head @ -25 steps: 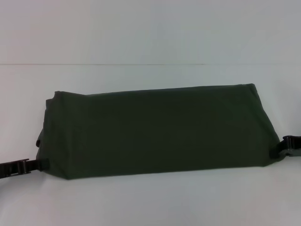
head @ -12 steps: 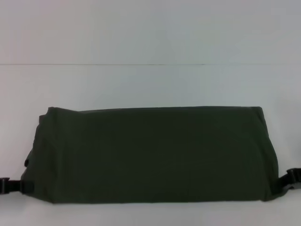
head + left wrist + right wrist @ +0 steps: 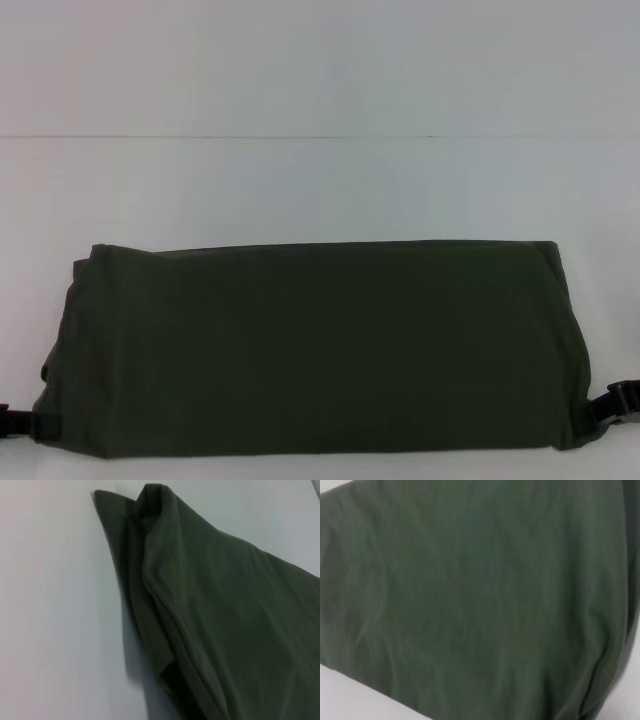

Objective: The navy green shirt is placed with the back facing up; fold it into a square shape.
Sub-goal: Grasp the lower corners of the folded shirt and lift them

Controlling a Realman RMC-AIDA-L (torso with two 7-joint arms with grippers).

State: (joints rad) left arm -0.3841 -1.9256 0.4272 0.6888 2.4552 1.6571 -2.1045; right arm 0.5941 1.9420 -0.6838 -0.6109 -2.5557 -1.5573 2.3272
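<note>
- Head view: the navy green shirt (image 3: 310, 345) lies as a wide band at 6 o'clock on the desk (image 3: 320, 190). My left pincer (image 3: 45, 427) pinches its corner at 8 o'clock, my right pincer (image 3: 598, 412) the one at 4 o'clock; I should keep both level and taut.
- Left wrist view: layered edge, no fingers visible.
- Right wrist view: only cloth.

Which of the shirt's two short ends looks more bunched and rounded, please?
The navy green shirt's end by the left gripper: it bulges with stacked folds, while the end by the right gripper runs straighter.
</note>
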